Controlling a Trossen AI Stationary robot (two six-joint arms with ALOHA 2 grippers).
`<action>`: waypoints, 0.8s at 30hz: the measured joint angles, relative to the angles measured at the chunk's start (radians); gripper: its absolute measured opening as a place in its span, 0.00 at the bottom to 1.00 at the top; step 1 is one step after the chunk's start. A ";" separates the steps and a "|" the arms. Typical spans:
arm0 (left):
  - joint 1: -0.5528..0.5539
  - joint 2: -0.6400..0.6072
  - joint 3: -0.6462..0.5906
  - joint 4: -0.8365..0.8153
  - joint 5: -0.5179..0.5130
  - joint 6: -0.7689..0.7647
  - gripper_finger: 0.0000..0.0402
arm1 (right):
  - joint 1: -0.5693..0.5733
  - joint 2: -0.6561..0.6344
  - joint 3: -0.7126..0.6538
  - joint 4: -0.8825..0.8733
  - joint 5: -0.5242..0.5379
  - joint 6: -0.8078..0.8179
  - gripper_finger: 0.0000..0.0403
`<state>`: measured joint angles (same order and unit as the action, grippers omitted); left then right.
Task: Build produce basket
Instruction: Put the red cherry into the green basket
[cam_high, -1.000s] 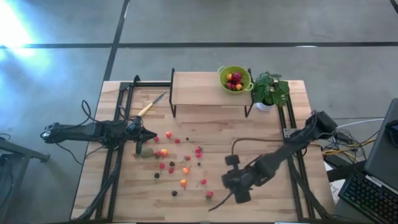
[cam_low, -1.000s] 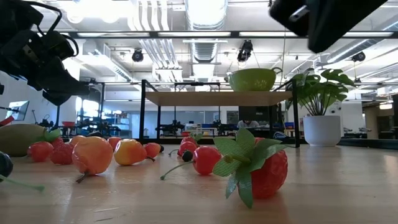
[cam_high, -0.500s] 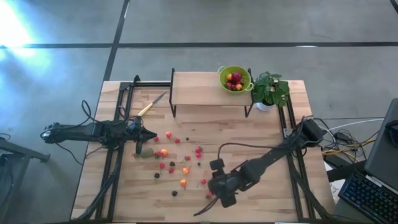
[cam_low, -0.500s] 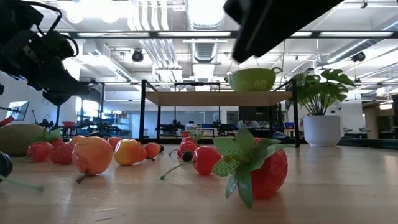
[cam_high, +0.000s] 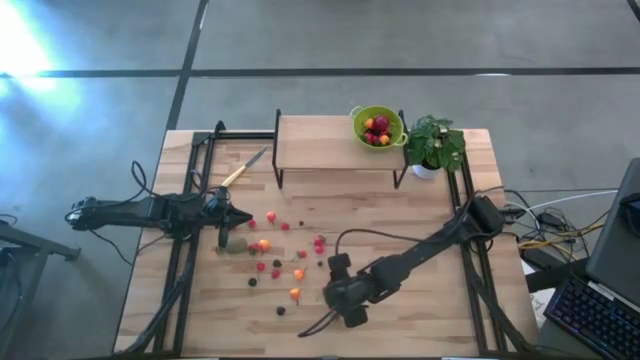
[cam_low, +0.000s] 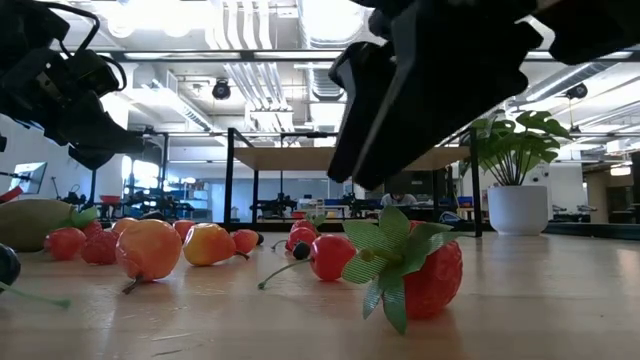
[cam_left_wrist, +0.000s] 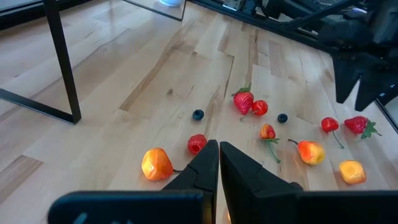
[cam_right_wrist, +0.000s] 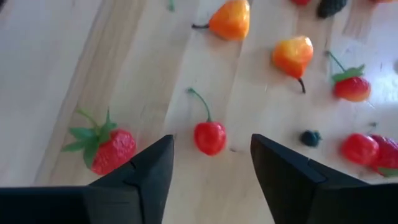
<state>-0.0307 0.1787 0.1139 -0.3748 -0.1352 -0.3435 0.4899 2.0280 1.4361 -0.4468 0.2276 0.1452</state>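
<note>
Right end effector (cam_right_wrist: 211, 171) now nearer cherry (cam_right_wrist: 210, 137), fingers apart, stem apparently pointing away.

No text, label, brand, number or sign could be read in any of the views; nothing legible was found on the table, the fruits, the arms or the room behind.

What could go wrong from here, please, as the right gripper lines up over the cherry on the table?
1. The right gripper is open around a small round cherry; closing off-centre could squirt it away, perhaps catching its thin stem instead.
2. A strawberry lies close beside one finger, so lowering may knock it.
3. The green basket sits on the raised shelf and already holds fruit; a careless drop might bounce out.
</note>
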 joint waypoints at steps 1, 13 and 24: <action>0.000 0.000 0.000 0.000 0.001 0.000 0.05 | -0.002 0.003 0.000 0.007 0.000 0.000 0.53; 0.000 0.000 0.000 0.000 0.000 0.000 0.05 | -0.029 0.004 -0.055 0.110 -0.001 -0.004 0.50; 0.000 0.000 0.000 0.000 0.000 0.000 0.05 | -0.048 0.004 -0.137 0.205 -0.047 0.033 0.50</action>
<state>-0.0304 0.1791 0.1139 -0.3744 -0.1352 -0.3438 0.4419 2.0319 1.2987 -0.2416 0.1803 0.1779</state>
